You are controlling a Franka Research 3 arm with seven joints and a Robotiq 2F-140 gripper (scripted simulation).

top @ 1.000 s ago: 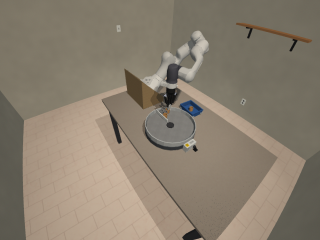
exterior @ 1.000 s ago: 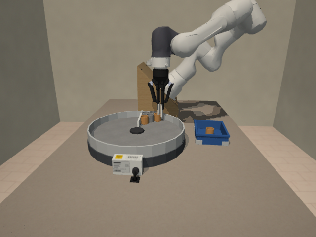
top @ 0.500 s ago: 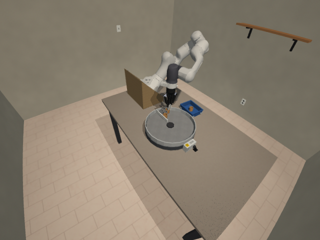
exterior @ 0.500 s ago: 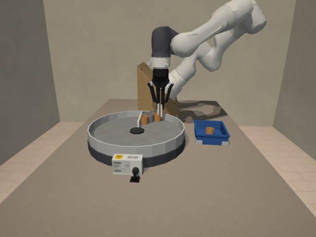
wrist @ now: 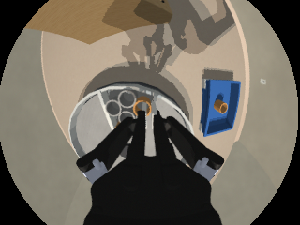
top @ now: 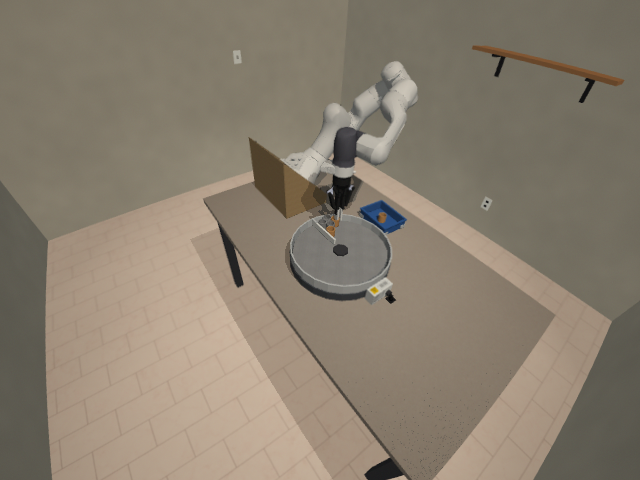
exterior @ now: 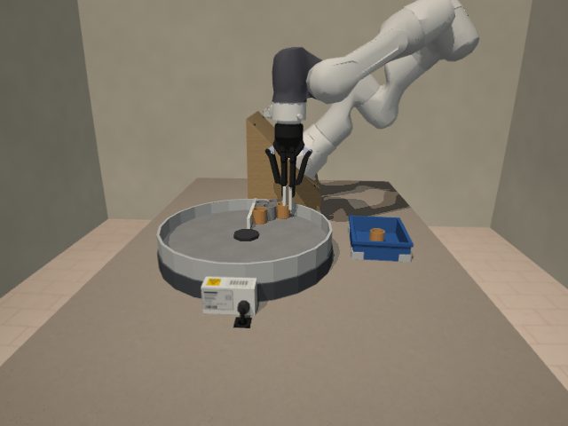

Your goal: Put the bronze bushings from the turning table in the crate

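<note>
The gripper (exterior: pixel 287 198) points straight down over the far side of the turning table (exterior: pixel 183 248), its fingers clamped on the wall of a bronze bushing (exterior: pixel 282 210) — one finger inside the bore, one outside, as the wrist view shows. That bushing stands on the turning table beside grey steel bushings (exterior: pixel 269 211) and a second bronze bushing (exterior: pixel 259 215). On the bench (exterior: pixel 320 348), to the right, the blue crate (exterior: pixel 403 238) holds another bronze one (exterior: pixel 376 234).

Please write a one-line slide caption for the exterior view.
Gripper shut on a bronze bushing on the turning table; one already in the crate.
</note>
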